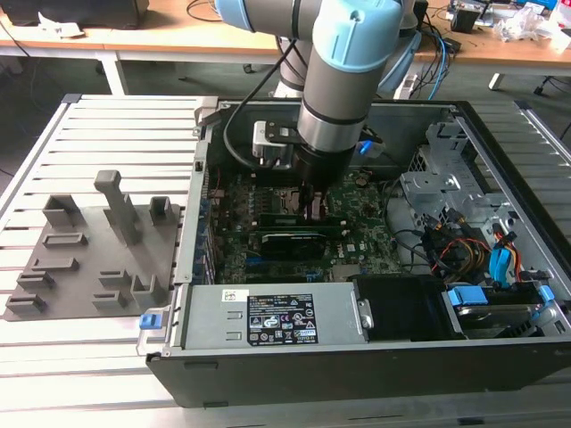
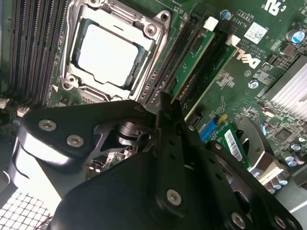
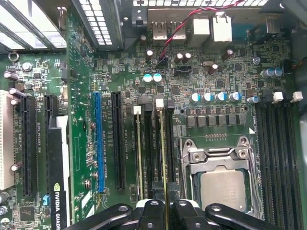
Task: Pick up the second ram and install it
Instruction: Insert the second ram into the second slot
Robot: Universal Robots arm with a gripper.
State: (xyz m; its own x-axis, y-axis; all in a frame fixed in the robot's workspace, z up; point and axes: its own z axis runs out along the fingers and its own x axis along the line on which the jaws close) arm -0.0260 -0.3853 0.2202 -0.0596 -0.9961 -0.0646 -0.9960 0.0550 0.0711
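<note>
Green and thin, the second ram (image 3: 163, 158) stands on edge in a memory slot (image 3: 169, 143) just beside the CPU socket (image 3: 220, 177), at the socket's 9 o'clock in the first wrist view, with another stick (image 3: 138, 153) seated two slots further out. The hand (image 3: 163, 214) sits right over its middle, fingers (image 3: 149, 211) closed down onto its top edge, so it looks pinched or pressed. My guess is the risk lies in uneven seating: if one end goes down first, or the white latch (image 3: 159, 102) has not caught, the stick could tilt or bind. Seen edge-on, it shows as a narrow, pale yellow-green line between dark slot walls
</note>
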